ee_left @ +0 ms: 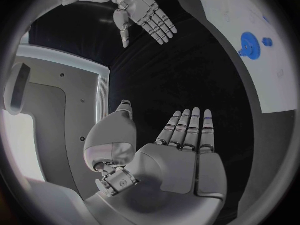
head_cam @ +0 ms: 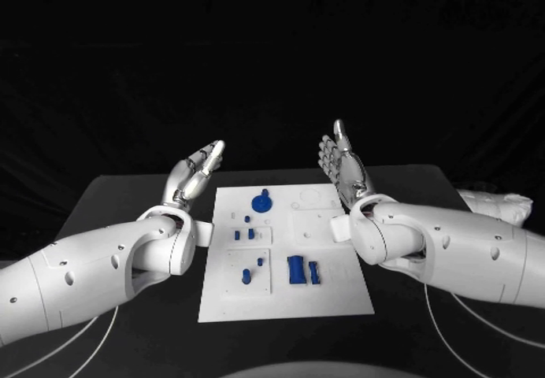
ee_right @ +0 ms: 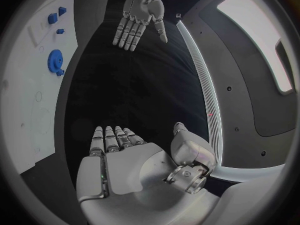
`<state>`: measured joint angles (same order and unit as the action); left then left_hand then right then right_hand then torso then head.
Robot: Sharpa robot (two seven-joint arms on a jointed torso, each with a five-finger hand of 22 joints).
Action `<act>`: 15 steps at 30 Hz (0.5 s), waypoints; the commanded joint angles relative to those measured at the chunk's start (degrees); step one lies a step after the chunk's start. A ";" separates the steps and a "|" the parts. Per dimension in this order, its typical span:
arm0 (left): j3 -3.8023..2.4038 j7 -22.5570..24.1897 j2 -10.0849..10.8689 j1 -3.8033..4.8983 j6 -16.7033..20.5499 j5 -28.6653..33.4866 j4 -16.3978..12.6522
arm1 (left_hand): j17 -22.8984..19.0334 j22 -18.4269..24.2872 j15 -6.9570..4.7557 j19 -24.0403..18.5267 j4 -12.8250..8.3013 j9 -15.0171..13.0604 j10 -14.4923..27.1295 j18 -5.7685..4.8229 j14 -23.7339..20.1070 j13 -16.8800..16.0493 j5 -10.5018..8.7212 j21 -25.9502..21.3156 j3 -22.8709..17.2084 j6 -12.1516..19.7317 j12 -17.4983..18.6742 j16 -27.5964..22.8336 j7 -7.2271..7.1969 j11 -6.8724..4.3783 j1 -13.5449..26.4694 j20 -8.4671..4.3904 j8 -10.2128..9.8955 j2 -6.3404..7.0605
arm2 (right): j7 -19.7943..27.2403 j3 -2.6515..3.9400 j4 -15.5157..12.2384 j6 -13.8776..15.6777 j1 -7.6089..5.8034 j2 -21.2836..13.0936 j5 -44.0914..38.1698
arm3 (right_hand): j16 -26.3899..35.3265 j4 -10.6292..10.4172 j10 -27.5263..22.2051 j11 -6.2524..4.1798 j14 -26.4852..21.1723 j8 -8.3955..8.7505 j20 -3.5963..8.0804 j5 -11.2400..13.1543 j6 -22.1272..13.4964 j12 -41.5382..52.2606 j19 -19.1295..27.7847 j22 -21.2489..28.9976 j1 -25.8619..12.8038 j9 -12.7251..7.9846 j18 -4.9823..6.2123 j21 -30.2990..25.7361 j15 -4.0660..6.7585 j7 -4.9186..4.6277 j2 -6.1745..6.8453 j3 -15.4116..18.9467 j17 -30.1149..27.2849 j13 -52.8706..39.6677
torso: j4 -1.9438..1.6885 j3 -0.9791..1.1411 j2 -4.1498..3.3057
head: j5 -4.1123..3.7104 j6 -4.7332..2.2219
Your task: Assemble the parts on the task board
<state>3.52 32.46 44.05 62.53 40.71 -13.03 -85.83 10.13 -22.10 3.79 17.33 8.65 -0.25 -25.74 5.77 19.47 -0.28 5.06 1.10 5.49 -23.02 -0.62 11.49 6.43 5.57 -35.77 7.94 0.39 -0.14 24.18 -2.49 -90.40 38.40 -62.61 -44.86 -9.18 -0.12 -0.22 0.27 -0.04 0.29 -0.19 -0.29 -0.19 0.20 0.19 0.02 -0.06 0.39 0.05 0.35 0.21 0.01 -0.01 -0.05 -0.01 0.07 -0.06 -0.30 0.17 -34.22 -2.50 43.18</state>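
The white task board (head_cam: 341, 295) lies in the middle of the black table. On it sit a round blue gear-like part (head_cam: 262, 203), small blue pieces (head_cam: 243, 233) at mid-board, and larger blue blocks (head_cam: 302, 269) nearer me. My left hand (head_cam: 195, 175) is raised above the board's far left corner, fingers straight and apart, holding nothing. My right hand (head_cam: 342, 162) is raised above the far right corner, flat and empty too. The left wrist view shows my own palm (ee_left: 181, 160), the right hand (ee_left: 140, 17) and the blue gear (ee_left: 249, 45). The right wrist view shows my palm (ee_right: 125, 170), the left hand (ee_right: 139, 17) and the gear (ee_right: 55, 61).
A white crumpled object (head_cam: 498, 206) lies at the table's right edge. Bare black table (head_cam: 125, 205) flanks the board on both sides. White cables (head_cam: 68, 346) trail beneath both arms near the front.
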 commanded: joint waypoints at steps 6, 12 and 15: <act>-3.28 -2.59 0.60 -2.22 3.31 12.62 -3.89 | -4.49 9.80 -3.79 -7.66 -4.00 0.25 11.42 -5.77 -8.69 0.28 -5.06 -1.10 -5.49 10.14 0.62 -5.09 -6.43 -5.57 15.86 -3.55 -0.39 0.14 | 5.61 2.49 0.45 5.72 2.45 0.17 9.18 | 0.12 0.22 -0.27 0.04 -0.29 0.19 0.29 0.19 -0.20 -0.19 -0.02 0.06 -0.39 -0.05 -0.35 -0.21 -0.01 0.01 0.05 0.01 -0.07 0.06 | 0.25 -0.14 2.53 | 2.02 -7.13; -3.52 -2.67 0.64 -2.37 3.41 13.03 -4.12 | -5.78 12.59 -3.79 -9.95 -8.65 0.25 14.65 -5.77 -11.14 0.28 -5.06 -1.10 -5.49 13.04 0.62 -6.55 -6.43 -5.57 20.38 -7.94 -0.39 0.14 | 5.61 2.49 0.45 5.72 2.45 0.17 9.18 | 0.12 0.22 -0.27 0.04 -0.29 0.19 0.29 0.19 -0.20 -0.19 -0.02 0.06 -0.39 -0.05 -0.35 -0.21 -0.01 0.01 0.05 0.01 -0.07 0.06 | 0.30 -0.17 3.03 | 2.49 -8.77; -3.52 -2.67 0.64 -2.37 3.41 13.03 -4.12 | -10.13 13.70 -3.79 -10.86 -8.65 0.25 15.95 -5.77 -12.09 0.28 -5.06 -1.10 -5.49 14.23 0.62 -7.14 -6.43 -5.57 22.16 -7.94 -0.39 0.14 | 5.61 2.49 0.45 5.72 2.45 0.17 9.18 | 0.12 0.22 -0.27 0.04 -0.29 0.19 0.29 0.19 -0.20 -0.19 -0.02 0.06 -0.39 -0.05 -0.35 -0.21 -0.01 0.01 0.05 0.01 -0.07 0.06 | 0.30 -0.17 3.04 | 2.50 -8.80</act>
<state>0.06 29.90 44.73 60.17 43.44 -1.51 -89.77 4.77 -11.36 0.29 8.77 2.15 -0.09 -13.24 1.76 9.96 -0.07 0.51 0.35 0.45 -11.92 -0.32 5.95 0.77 0.44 -18.40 1.82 0.39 -0.02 28.25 -0.02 -89.94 43.48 -60.19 -44.75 -0.75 -0.12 -0.23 0.27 -0.03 0.30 -0.19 -0.31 -0.19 0.20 0.19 0.03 -0.06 0.32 0.06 0.35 0.21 0.01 -0.02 0.02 -0.01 0.06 -0.06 -0.02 0.02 -31.39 -0.04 34.61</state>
